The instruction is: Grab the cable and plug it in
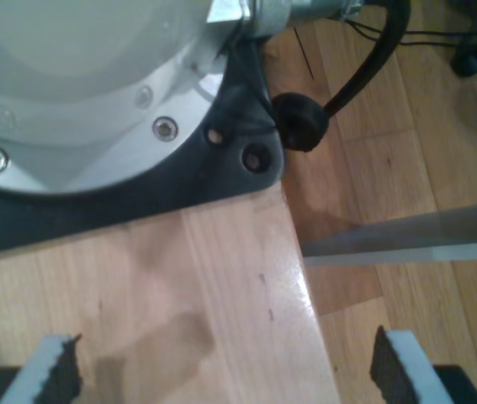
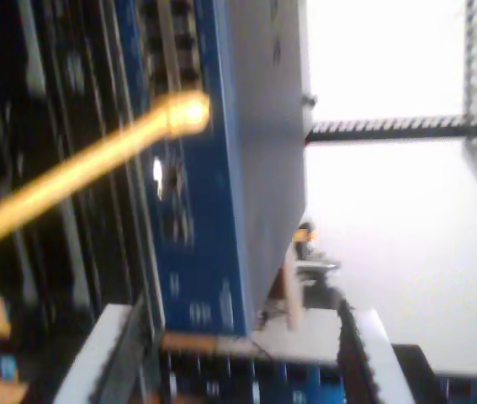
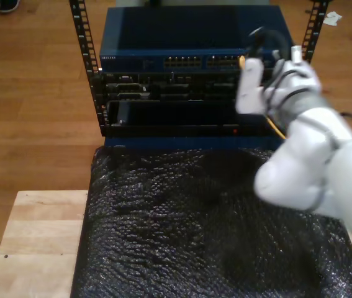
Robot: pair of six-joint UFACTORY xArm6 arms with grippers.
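Where the view sits nearest: my first gripper (image 1: 225,370) hangs over a corner of the wooden tabletop (image 1: 221,286), beside a round metal arm base (image 1: 70,101); its fingers (image 1: 53,374) stand wide apart with nothing between them.
Middle ground: a crinkled black sheet (image 3: 182,223) covers most of the tabletop in the exterior view.
Working arm: my second gripper (image 2: 234,349) is raised at the exterior view's right, up against the rack (image 3: 82,37); its fingers (image 2: 108,353) are well apart, and nothing lies between the tips.
Cable: the yellow-orange cable (image 2: 95,168) runs slanting ahead of those fingers, its tip at the port row of the blue switch (image 2: 221,210); blur hides whether the plug is seated.
Handling, as a judgement: light, limp along its length, smooth in the jacket, so it likely sags and swings if held far back; the clear plug's latch looks easy to snap.
Where to hold: just behind the plug, on the jacket, keeping the tip straight to the port.
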